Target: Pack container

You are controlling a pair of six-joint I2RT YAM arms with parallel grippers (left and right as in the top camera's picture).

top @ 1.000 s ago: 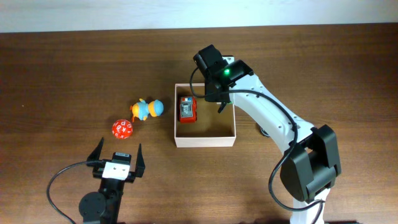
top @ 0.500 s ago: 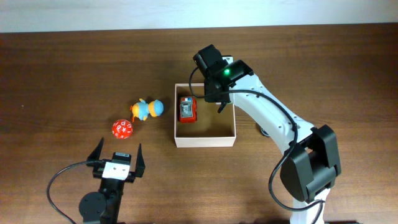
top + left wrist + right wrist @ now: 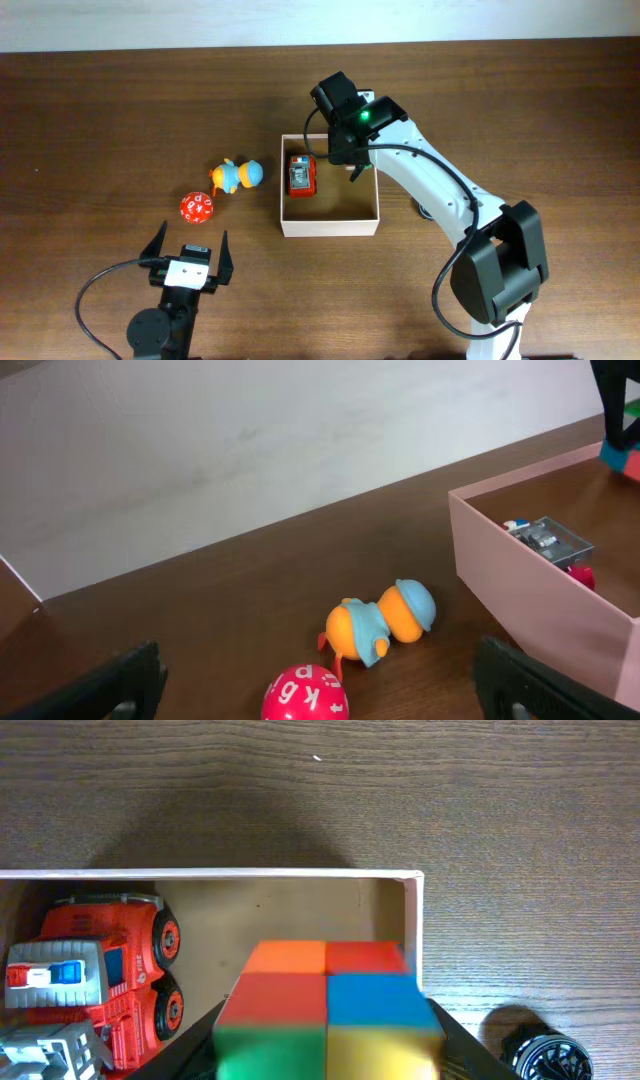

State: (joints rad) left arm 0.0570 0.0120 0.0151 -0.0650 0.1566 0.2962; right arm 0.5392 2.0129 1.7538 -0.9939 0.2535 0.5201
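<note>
We log the right gripper (image 3: 330, 1060) clasping a cube (image 3: 328, 1005) over the far right corner of the mid-table container (image 3: 330, 229), left gripper (image 3: 191, 236) spread wide near left; risk: dropped so near the wall, the cube may clip the rim and tumble outside.

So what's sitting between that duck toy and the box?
Nothing. In the overhead view only bare table separates the duck from the box; the left wrist view shows the same empty gap.
</note>
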